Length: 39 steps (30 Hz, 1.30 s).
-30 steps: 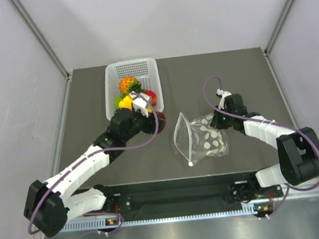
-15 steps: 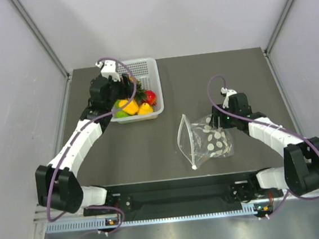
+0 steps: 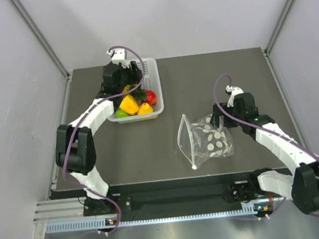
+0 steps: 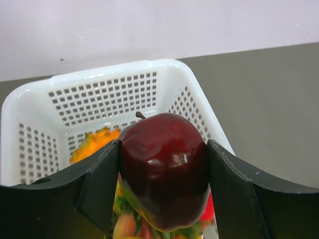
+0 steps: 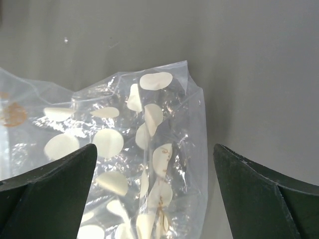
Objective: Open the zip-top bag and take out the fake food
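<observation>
Jaws of the left gripper are clamping a dark maroon apple above the white basket. The right gripper is hanging wide open over the dotted bag lying on the counter.

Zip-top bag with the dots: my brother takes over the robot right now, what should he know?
Left gripper: shut on the dark maroon plastic apple, held over the white perforated plastic basket.
Right gripper: open, over the clear polka-dot zip-top bag.
Bag: lies on the dark table and looks empty.
Done: the yellow plastic pepper and orange pineapple-like toy are in the basket.
Left: probably just let the maroon apple go into the basket.
</observation>
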Motion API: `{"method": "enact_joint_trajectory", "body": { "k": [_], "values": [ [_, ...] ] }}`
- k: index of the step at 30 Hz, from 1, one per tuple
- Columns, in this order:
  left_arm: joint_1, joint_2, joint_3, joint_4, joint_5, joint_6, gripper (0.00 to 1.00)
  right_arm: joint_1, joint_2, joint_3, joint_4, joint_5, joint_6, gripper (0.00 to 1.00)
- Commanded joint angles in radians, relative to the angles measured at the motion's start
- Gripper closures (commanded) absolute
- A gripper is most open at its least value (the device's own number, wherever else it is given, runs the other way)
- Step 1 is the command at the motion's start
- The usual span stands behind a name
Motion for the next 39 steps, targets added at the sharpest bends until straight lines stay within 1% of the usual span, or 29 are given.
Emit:
{"method": "enact_joint_trajectory", "body": {
  "k": [1,4,5,6,7,8,10,11,12,13,14,20,23,29,30,32,33,34,38,39],
  "values": [
    [-0.011,0.074,0.087,0.160,0.004,-0.017,0.60,-0.013,-0.085,0.074,-0.045,-0.002,-0.007,0.00],
    [-0.034,0.152,0.138,0.200,-0.013,0.004,0.60,-0.011,-0.144,0.079,-0.074,-0.016,-0.004,0.00],
    [-0.038,0.175,0.184,0.195,-0.016,0.017,0.59,-0.013,-0.169,0.082,-0.090,-0.016,-0.004,0.00],
    [-0.043,0.222,0.210,0.191,-0.025,0.020,0.57,-0.013,-0.178,0.082,-0.097,-0.016,-0.004,0.01],
    [-0.046,0.249,0.239,0.159,-0.025,0.020,0.52,-0.013,-0.186,0.086,-0.107,-0.015,-0.005,0.00],
    [-0.046,0.275,0.302,0.139,-0.027,0.018,0.47,-0.013,-0.203,0.090,-0.117,-0.012,-0.005,0.00],
    [-0.045,0.344,0.360,0.093,-0.031,0.020,0.35,-0.013,-0.218,0.093,-0.145,-0.004,-0.011,0.00],
    [-0.046,0.362,0.401,0.058,-0.063,0.021,0.30,-0.011,-0.233,0.093,-0.151,-0.001,-0.013,0.00],
    [-0.046,0.384,0.413,0.048,-0.083,0.020,0.20,-0.013,-0.240,0.093,-0.166,0.004,-0.020,0.00],
    [-0.046,0.389,0.419,0.042,-0.091,0.020,0.13,-0.013,-0.246,0.093,-0.174,0.013,-0.021,0.00],
    [-0.046,0.392,0.413,0.045,-0.097,0.017,0.01,-0.011,-0.255,0.091,-0.177,0.015,-0.022,0.00],
    [-0.046,0.344,0.342,0.059,-0.139,0.018,0.01,-0.011,-0.252,0.093,-0.177,0.007,-0.021,0.00],
    [-0.046,0.286,0.304,0.016,-0.140,0.026,0.01,-0.013,-0.258,0.090,-0.168,0.010,-0.019,0.00],
    [-0.046,0.084,0.146,-0.071,-0.105,0.003,0.01,-0.013,-0.295,0.077,-0.119,0.044,-0.013,0.00],
    [-0.046,0.027,0.128,-0.087,-0.091,-0.003,0.01,-0.011,-0.296,0.080,-0.113,0.048,-0.013,0.00],
    [-0.046,-0.030,0.075,-0.137,-0.082,-0.023,0.01,-0.013,-0.301,0.083,-0.101,0.064,-0.010,0.00],
    [-0.043,-0.082,0.063,-0.165,-0.105,-0.044,0.01,-0.013,-0.301,0.093,-0.092,0.068,-0.011,0.00],
    [-0.045,-0.105,0.057,-0.230,-0.111,-0.066,0.01,-0.013,-0.301,0.097,-0.090,0.077,-0.011,0.00],
    [-0.045,-0.235,0.045,-0.395,-0.126,-0.095,0.01,-0.013,-0.289,0.126,-0.079,0.084,-0.019,0.00],
    [-0.045,-0.257,0.038,-0.415,-0.123,-0.101,0.01,-0.013,-0.289,0.134,-0.073,0.085,-0.019,0.00]
  ]
}}
